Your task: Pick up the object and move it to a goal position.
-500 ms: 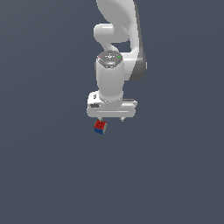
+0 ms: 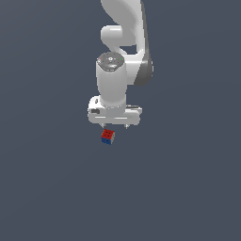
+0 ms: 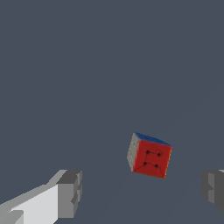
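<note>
The object (image 2: pixel 108 136) is a tiny cube with a red top face and a blue side, lying on the flat grey floor just below the white gripper (image 2: pixel 114 126) in the exterior view. In the wrist view the cube (image 3: pixel 149 155) shows its red face with dark grid lines, a blue edge and a grey side. It lies between the two grey fingertips (image 3: pixel 70 192) but beyond them, nearer the other fingertip (image 3: pixel 213 190). The gripper (image 3: pixel 141 192) is open and holds nothing.
The white arm (image 2: pixel 123 44) rises above the gripper toward the top of the exterior view. The floor (image 2: pixel 47 188) is a plain dark grey surface with nothing else on it.
The cube keeps the same place in the exterior view; the gripper and the arm have moved slightly left and up.
</note>
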You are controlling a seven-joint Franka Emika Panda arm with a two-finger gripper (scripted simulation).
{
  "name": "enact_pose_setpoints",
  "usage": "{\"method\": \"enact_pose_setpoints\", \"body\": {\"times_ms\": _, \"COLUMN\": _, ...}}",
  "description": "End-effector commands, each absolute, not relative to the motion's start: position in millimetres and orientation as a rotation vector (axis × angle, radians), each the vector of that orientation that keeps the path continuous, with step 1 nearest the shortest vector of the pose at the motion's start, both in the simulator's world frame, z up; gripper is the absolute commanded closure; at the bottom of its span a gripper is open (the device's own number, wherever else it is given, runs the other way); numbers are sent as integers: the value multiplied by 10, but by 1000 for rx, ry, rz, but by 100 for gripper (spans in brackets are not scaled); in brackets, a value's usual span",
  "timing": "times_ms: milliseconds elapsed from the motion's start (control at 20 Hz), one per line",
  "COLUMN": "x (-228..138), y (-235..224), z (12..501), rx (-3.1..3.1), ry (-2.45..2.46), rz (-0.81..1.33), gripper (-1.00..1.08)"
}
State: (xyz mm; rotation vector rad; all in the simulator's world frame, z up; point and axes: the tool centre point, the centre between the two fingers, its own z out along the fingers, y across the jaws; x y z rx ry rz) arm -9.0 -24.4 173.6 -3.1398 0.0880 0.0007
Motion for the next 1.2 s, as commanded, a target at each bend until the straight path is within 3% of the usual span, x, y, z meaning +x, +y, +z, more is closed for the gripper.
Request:
{"method": "enact_pose_setpoints", "body": {"times_ms": 0, "x": -104, "y": -275, "z": 1748, "rx": -3141, "ry": 97, "rz": 6, "gripper": -92}}
{"method": "enact_pose_setpoints", "body": {"times_ms": 1150, "x": -406, "y": -661, "z": 872, "rx": -3107, "ry": 460, "rz": 0, "gripper": -92}}
